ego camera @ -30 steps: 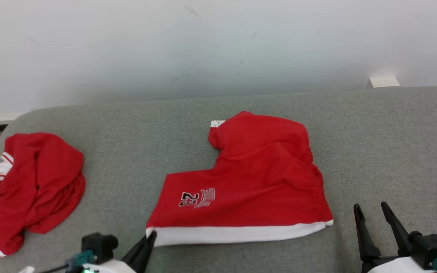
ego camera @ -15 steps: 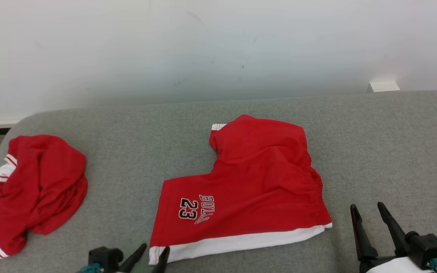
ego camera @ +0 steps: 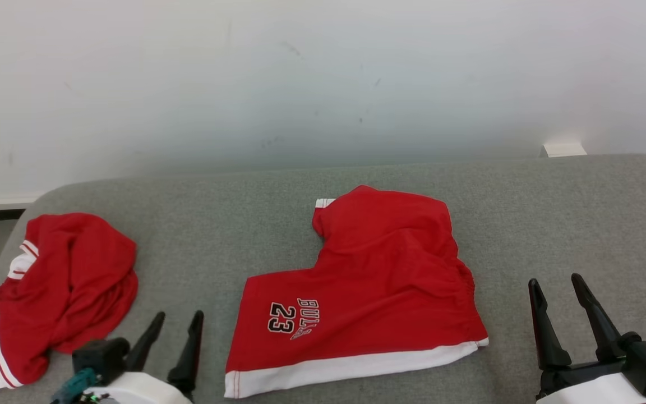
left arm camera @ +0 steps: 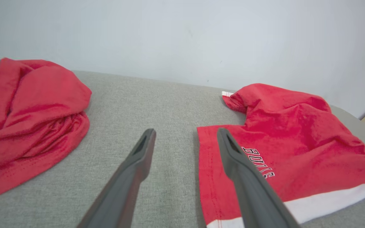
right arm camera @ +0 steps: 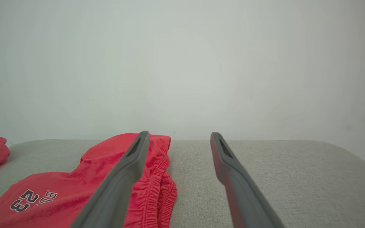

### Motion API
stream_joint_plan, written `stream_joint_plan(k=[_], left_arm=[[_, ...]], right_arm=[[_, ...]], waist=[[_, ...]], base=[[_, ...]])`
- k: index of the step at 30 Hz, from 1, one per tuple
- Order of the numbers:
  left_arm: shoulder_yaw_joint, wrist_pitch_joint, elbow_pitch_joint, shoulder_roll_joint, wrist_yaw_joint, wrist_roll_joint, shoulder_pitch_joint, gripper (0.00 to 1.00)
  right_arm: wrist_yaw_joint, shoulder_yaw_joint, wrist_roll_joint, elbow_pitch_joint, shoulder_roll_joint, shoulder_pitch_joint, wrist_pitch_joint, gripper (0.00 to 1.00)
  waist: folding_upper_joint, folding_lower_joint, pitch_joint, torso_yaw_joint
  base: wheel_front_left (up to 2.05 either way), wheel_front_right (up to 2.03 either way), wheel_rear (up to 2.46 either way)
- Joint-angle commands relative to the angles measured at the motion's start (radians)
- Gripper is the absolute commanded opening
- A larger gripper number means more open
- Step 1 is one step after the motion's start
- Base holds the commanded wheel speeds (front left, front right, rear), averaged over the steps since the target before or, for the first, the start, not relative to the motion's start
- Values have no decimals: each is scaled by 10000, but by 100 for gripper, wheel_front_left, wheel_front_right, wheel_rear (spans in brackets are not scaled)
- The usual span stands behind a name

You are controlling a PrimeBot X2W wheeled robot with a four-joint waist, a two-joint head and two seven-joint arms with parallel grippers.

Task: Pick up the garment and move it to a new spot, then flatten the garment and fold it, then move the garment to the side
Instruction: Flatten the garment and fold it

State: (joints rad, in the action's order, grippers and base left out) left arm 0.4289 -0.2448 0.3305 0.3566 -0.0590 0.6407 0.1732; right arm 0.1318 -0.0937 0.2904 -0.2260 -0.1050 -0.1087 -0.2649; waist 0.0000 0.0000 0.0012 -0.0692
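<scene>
The garment, red shorts [ego camera: 390, 280] with a white hem and a "BULLS 23" print, lies spread on the grey cushion [ego camera: 216, 224], its far leg bunched up toward the wall. My left gripper [ego camera: 180, 315] stands open just left of the shorts' near left corner and holds nothing. In the left wrist view the left gripper [left arm camera: 185, 130] has one finger over the edge of the shorts [left arm camera: 296, 136]. My right gripper [ego camera: 554, 280] is open to the right of the waistband, apart from the cloth. The right wrist view has the right gripper [right arm camera: 179, 133] beside the elastic edge of the shorts [right arm camera: 106, 177].
A second red garment [ego camera: 70, 280] with white trim lies crumpled at the cushion's left end, also in the left wrist view [left arm camera: 27, 110]. A pale wall rises behind the cushion. A small white block [ego camera: 564, 149] sits at the back right. Bare cushion lies between the two garments and right of the shorts.
My left gripper let go of the shorts' white hem corner, opened and moved left. The near leg settled flat with its print showing. The camera tilted, shifting the picture down.
</scene>
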Motion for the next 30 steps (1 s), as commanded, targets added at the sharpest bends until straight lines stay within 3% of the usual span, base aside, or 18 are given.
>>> stream_joint_plan(k=[1, 6, 14, 30], left_arm=[[-217, -103, -71, 112, -147, -122, -157, 100], [-933, -189, -473, -128, -441, -337, -333, 100], [-2236, -194, -1257, -937, -201, -1739, -1011, 100], [-3685, -196, -974, -2175, 887, -3308, -1357, 100]], right_arm=[[-23, -76, -63, 254, -136, 185, 13, 100], [-23, 16, -110, 862, -188, 409, 13, 100], [-23, -95, -141, 921, -226, 828, 13, 100], [-23, -398, 142, 553, -416, 871, 13, 100]], waist=[[0, 0, -24, -8], [0, 0, -74, 44], [0, 0, -10, 133], [0, 0, -47, 60]], base=[[0, 0, 0], [0, 0, 0], [0, 0, 0], [0, 0, 0]])
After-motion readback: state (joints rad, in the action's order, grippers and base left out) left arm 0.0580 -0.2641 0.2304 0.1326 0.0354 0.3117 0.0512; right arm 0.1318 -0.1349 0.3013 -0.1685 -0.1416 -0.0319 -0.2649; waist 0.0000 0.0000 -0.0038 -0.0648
